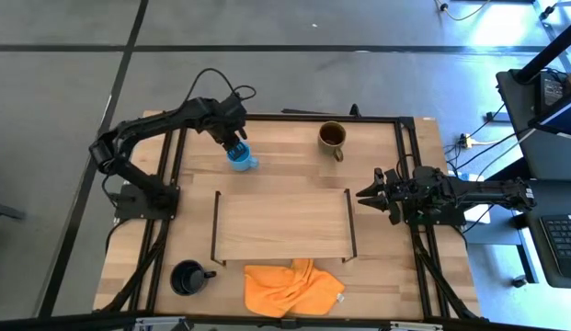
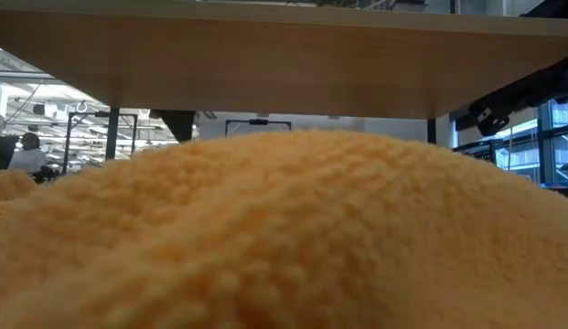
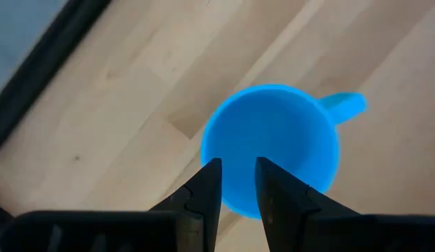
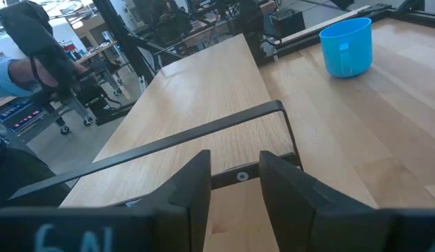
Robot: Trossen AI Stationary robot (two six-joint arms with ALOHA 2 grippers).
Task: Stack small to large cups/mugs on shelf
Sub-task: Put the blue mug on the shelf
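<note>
Jaws of the left gripper point(image 3: 237, 183) stand over the light-blue mug point(image 1: 240, 157), pointing down at its open mouth; fingers point(image 3: 206, 189) parted by a narrow gap, and in the left wrist view they overlap the near rim. Can't tell if they pinch the wall or just hover, nothing clearly gripped. Blue mug sits upright on the desk point(image 1: 294, 170) near the far left side, handle pointing toward the right arm's side, off the shelf.

Right gripper point(image 1: 365, 194) waits at the right end of the shelf point(image 1: 283, 224), jaws slightly parted, holding nothing; right wrist view shows its fingers point(image 4: 192, 185) just above the shelf's black end frame point(image 4: 203, 133), blue mug point(image 4: 347, 47) well beyond.

Shelf lies mid-desk, light-wood board with black frames at both ends, no mug on it. Olive-brown mug point(image 1: 333, 137) upright at the far edge of the desk, right of the blue one, well apart. Black mug point(image 1: 188, 277) at the near left corner, handle toward the orange cloth point(image 1: 292, 287), which lies crumpled just in front of the shelf. Low view is filled by that cloth point(image 2: 284, 238), with the shelf board's underside above it.
</note>
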